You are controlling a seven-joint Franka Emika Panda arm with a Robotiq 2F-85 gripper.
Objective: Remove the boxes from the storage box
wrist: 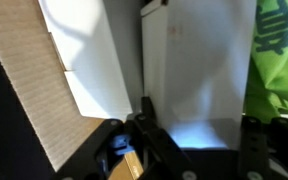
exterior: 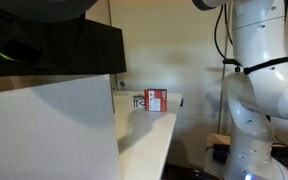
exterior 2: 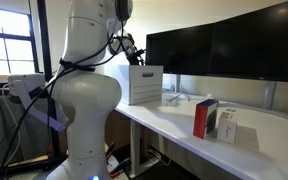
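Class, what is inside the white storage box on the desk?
The wrist view shows a white box and something green beside it. Whatever lies beneath them is covered, and in an exterior view the storage box hides its contents behind its walls.

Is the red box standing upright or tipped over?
Upright: the red box stands on end on the desk, beside the white box.

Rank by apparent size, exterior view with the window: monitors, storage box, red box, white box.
1. Monitors
2. storage box
3. red box and white box: these two look alike, so no ranking; they sit nearer the camera.
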